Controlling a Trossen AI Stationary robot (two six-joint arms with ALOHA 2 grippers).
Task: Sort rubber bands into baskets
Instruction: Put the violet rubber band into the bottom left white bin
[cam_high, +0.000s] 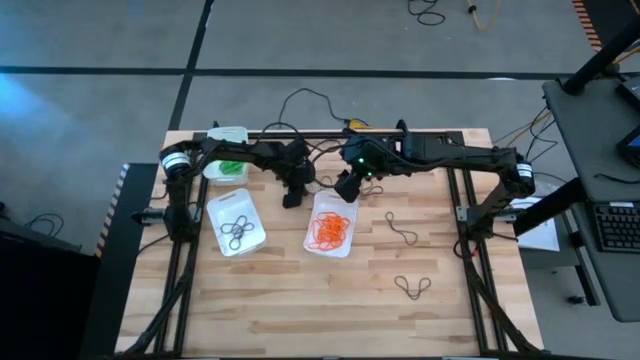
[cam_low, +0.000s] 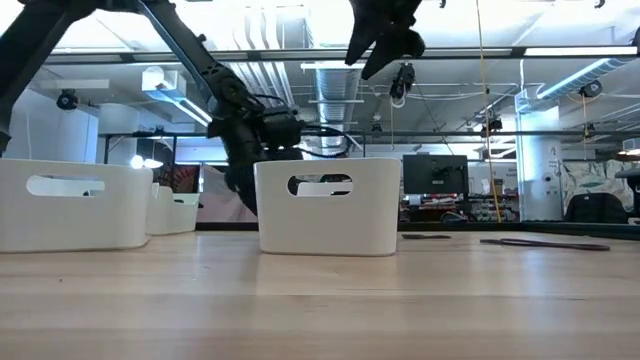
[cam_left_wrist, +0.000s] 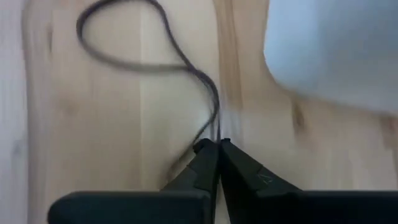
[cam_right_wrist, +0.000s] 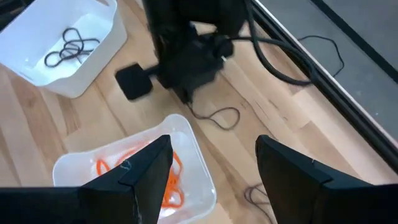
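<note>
You find no readable text, label, brand, number or sign anywhere: not on baskets (cam_high: 240, 222), table, arms.

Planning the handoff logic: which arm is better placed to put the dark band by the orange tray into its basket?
Left. Its tool is shut on the dark rubber band on the table, near the basket of orange bands. The right tool hovers open over the orange-band basket, holding nothing.
</note>
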